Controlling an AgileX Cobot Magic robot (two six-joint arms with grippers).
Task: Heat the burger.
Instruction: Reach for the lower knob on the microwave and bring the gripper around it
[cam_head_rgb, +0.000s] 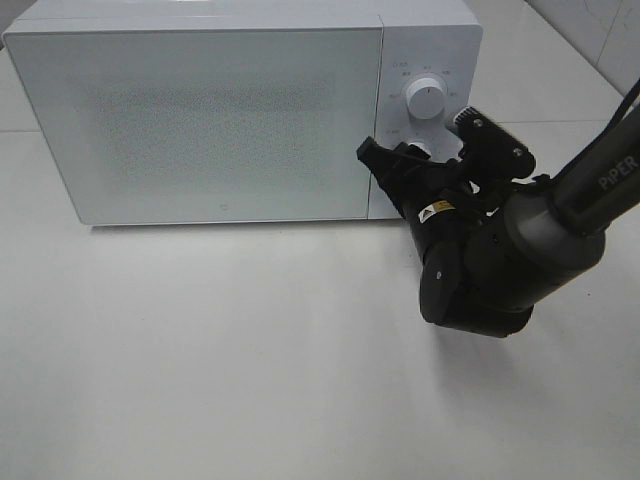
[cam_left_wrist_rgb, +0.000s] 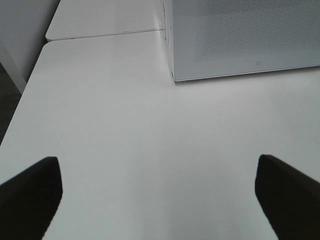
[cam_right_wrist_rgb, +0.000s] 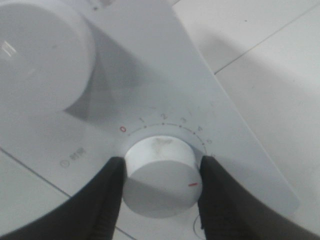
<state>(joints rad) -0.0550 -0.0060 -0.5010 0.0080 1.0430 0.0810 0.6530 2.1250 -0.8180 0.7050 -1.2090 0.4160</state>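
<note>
My right fingers pinch the microwave's timer knob; my left fingers are spread wide above the surface. I can't see the burger, and the door is shut. If my grip slips, the timer could end up short or overwound.

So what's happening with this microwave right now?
The right pincer is closed on the microwave's lower numbered dial, whose red mark is turned away from 0. The microwave door is shut, and no burger is in view. The left pincer hangs open over the white table, holding nothing.
</note>
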